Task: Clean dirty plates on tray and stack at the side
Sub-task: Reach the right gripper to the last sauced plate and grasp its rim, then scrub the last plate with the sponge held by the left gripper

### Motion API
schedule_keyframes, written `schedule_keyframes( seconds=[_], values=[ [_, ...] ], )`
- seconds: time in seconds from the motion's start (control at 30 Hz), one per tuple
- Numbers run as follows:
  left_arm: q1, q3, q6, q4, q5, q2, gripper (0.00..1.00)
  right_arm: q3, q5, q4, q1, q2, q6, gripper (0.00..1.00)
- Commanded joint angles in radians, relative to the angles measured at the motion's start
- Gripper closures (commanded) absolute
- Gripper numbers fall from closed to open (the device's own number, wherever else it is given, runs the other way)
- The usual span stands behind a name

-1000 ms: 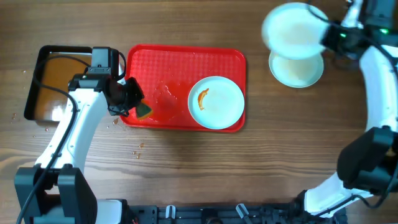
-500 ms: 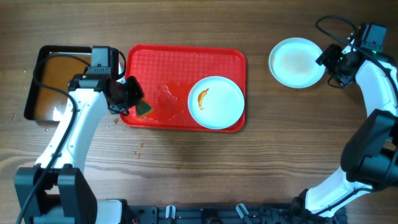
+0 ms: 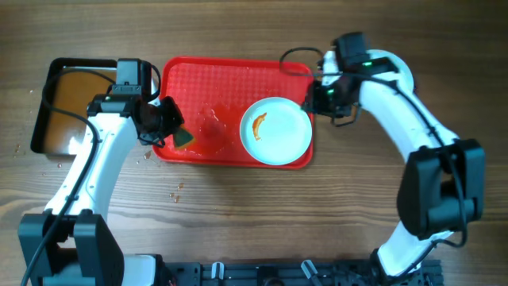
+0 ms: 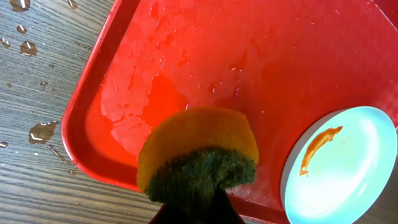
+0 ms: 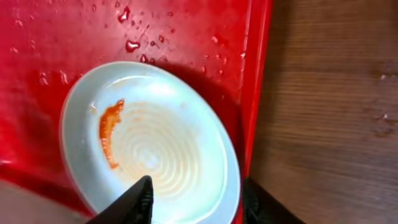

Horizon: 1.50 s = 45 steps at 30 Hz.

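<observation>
**Operator:** Where is the plate?

**Robot:** It lies flat on the red tray (image 3: 214, 79), in the right half, close to the right and front rims. It is a pale, glossy round plate (image 3: 278, 133) with an orange smear (image 3: 259, 124) just left of its middle.

**Operator:** And your left side?

**Robot:** My left gripper (image 3: 167, 125) is clamped on a sponge (image 4: 198, 146), yellow with a dark green scouring face. It hangs over the tray's front left corner, well apart from the plate. I cannot tell whether the sponge touches the tray floor. The floor there is wet and shiny, and water drops (image 4: 40, 132) lie on the wooden table (image 3: 238, 214) just outside the rim.

**Operator:** Your right side?

**Robot:** My right gripper (image 5: 198, 200) is at the plate's right edge, by the tray's right rim. My jaws stand apart with nothing pinched between them. In my wrist view one fingertip (image 5: 138, 198) shows over the plate's bowl and the other beyond the tray's rim, above the wood. I cannot tell whether either one touches anything.

**Operator:** Anything else there?

**Robot:** A black pan (image 3: 41, 103) of brownish water sits on the table just left of the tray, beside my left arm.
</observation>
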Motion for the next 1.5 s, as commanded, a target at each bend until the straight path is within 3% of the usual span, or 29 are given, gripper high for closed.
schedule_keyframes(
  seconds=[0.0, 0.13, 0.3, 0.7, 0.87, 0.93, 1.07, 1.13, 1.27, 1.33, 1.47],
  values=[
    [-0.005, -0.006, -0.008, 0.003, 0.011, -0.013, 0.95, -0.005, 0.253, 0.032, 0.071, 0.056, -0.1, 0.4],
    [-0.005, -0.006, -0.008, 0.006, 0.011, -0.013, 0.96, -0.005, 0.148, 0.05, 0.079, 0.105, -0.212, 0.46],
    [-0.005, -0.006, -0.008, 0.01, 0.011, -0.013, 0.96, -0.005, 0.113, 0.05, 0.08, 0.131, -0.241, 0.55],
    [-0.005, -0.006, -0.008, 0.007, 0.011, -0.013, 0.96, -0.005, -0.034, -0.03, 0.082, 0.159, -0.178, 0.61],
    [-0.005, -0.006, -0.008, 0.003, 0.011, -0.013, 0.96, -0.005, -0.134, 0.019, 0.153, 0.159, -0.053, 0.59],
    [-0.005, -0.006, -0.008, 0.002, 0.011, -0.013, 0.96, -0.004, -0.088, 0.048, 0.196, 0.159, -0.023, 0.34],
    [-0.005, -0.006, -0.003, -0.013, 0.011, -0.013, 0.96, -0.004, -0.003, -0.019, 0.2, 0.159, 0.176, 0.43],
    [-0.005, -0.006, -0.004, -0.011, 0.011, -0.013, 0.96, -0.004, -0.031, -0.065, 0.2, 0.158, 0.248, 0.34],
    [-0.005, -0.006, -0.004, -0.011, 0.011, -0.013, 0.96, -0.005, -0.116, -0.097, 0.218, 0.158, 0.323, 0.31],
    [-0.005, -0.006, -0.004, -0.011, 0.011, -0.013, 0.96, -0.005, -0.121, -0.086, 0.242, 0.159, 0.391, 0.43],
    [-0.005, -0.006, -0.004, -0.011, 0.011, -0.013, 0.96, -0.005, -0.103, -0.065, 0.312, 0.159, 0.494, 0.51]
  ],
)
